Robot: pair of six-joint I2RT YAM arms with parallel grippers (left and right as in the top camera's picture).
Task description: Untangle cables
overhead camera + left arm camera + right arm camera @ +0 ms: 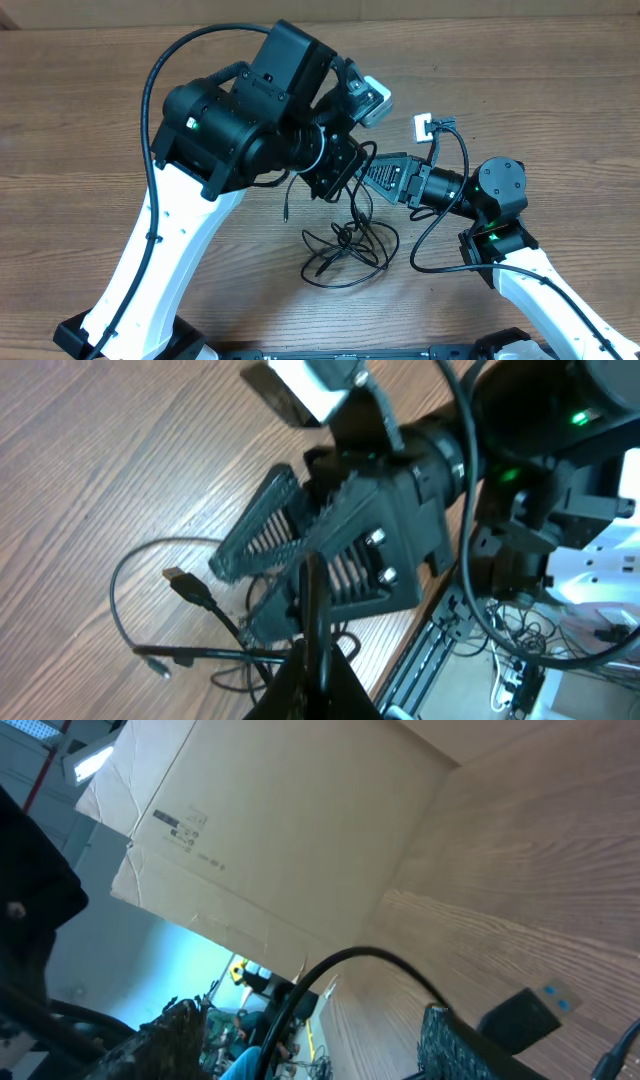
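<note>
The left end effector (310, 660) pinches shut on a strand of the cables (345, 240), looped near the worktop (560, 90) centre; the right end effector (240, 595) stands partly open, holding nothing, close by.

Wood-grain table (80, 120); tangled black cables (343, 238) lying on it.
</note>
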